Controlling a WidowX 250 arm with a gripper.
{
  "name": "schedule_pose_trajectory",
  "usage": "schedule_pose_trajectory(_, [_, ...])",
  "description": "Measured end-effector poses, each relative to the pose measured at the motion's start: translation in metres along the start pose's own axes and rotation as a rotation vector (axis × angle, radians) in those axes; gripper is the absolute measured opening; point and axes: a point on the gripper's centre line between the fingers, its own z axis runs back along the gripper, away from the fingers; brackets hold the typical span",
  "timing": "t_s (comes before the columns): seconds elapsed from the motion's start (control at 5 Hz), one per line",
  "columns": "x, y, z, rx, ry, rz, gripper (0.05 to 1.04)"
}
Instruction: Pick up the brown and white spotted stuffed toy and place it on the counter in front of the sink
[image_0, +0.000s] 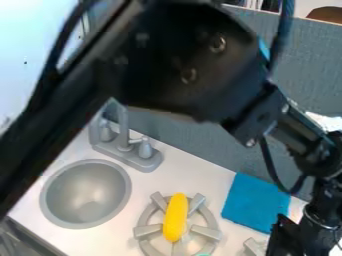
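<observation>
- From my end, the claw's fingers are out of the camera view; other dark robot parts show low at the right, beside the blue cloth (256, 202). I cannot tell whether the claw is spread or pressed together.
- That cloth lies flat on the white table (195, 167), right of the stove burner (148, 231). I judge it light, soft and floppy, hard to damage; I'd pinch a raised fold or a corner, since a flat sheet offers little to grip.
- The yellow oblong piece (175, 218) lies lengthwise across the middle of the burner, on its grey prongs. It looks like light, fairly stiff toy plastic, perhaps slippery on its rounded sides. I'd take it across its narrow width, near the middle, so it doesn't tip or roll away.
- As for containers, the sink (119, 195) is a round grey bowl set into the table, left of the burner; at its bottom I make out a faint darker patch, perhaps a drain. The grey faucet (125, 138) stands behind it.
- A bit of something teal (202, 254) shows at the burner's lower edge; I can't identify it.
</observation>
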Motion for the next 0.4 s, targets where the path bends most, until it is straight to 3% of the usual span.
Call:
schedule_pose_trajectory(0.2, [0.0039, 0.0041, -0.0115, 0.014, 0.082, 0.023, 0.932])
schedule_pose_trajectory(0.4, [0.0026, 0.0036, -0.0165, 0.018, 0.135, 0.04, 0.698])
